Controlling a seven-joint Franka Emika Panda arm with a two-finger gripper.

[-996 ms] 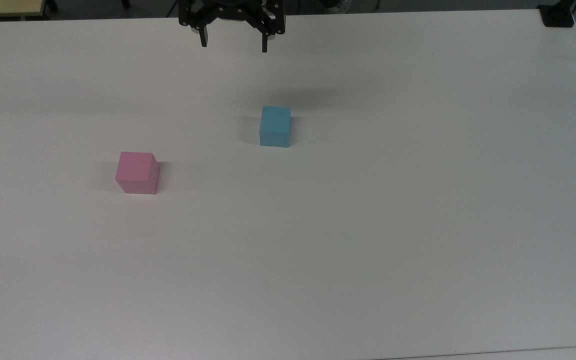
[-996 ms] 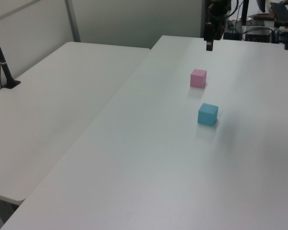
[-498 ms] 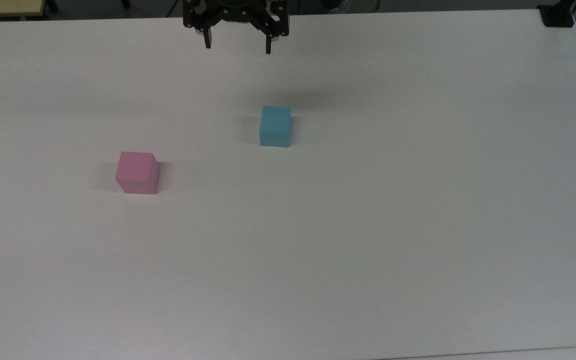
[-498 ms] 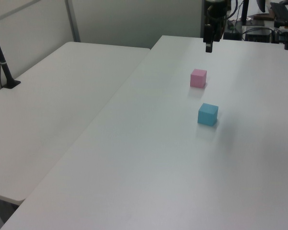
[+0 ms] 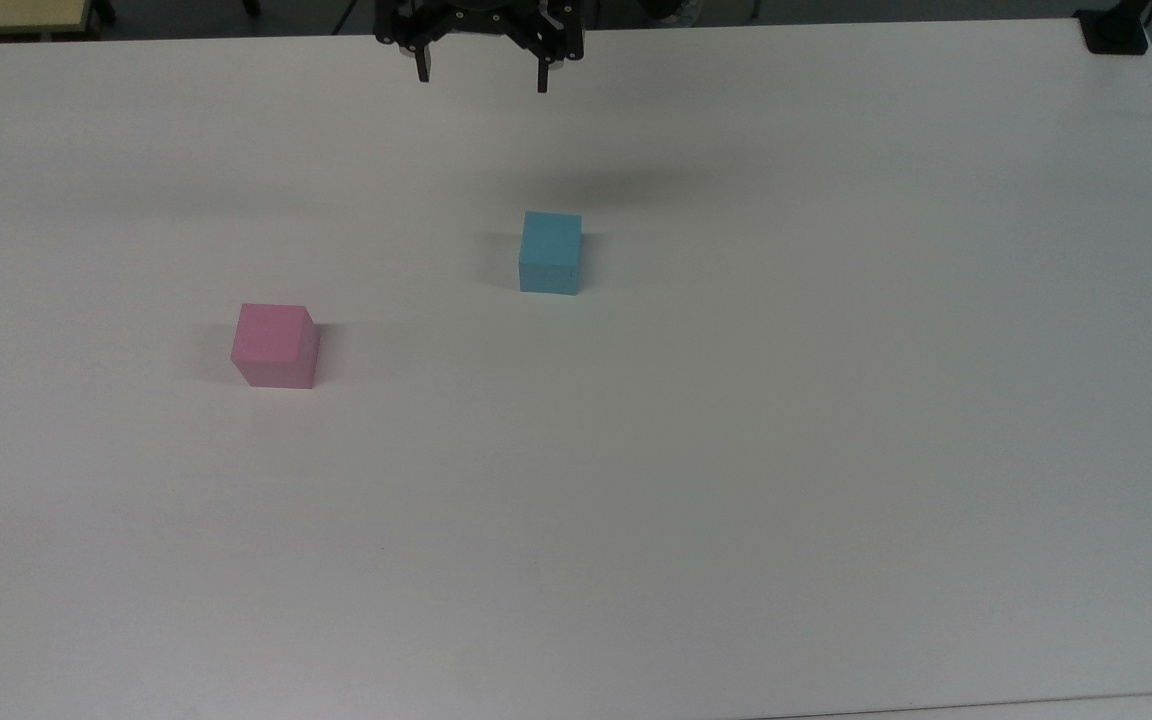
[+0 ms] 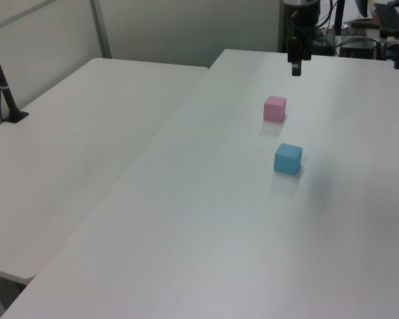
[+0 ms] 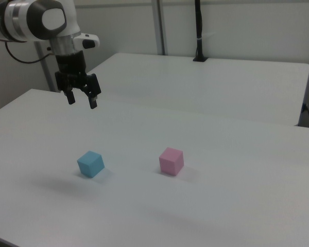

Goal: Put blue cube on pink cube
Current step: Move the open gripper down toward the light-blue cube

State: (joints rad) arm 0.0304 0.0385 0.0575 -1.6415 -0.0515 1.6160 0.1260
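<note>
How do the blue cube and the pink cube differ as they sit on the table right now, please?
Colour: the blue cube is light sky blue, the pink cube pastel pink.
Place: in the top view the blue cube sits near the middle, nearly below the open gripper; the pink cube lies lower and toward the top view's left, farther from the gripper.
Shared: both look about the same size, rest flat on the white table, stand apart and are untouched.

Lab: bare white tables [image 6: 120, 219], robot arm [image 7: 38, 18]
</note>
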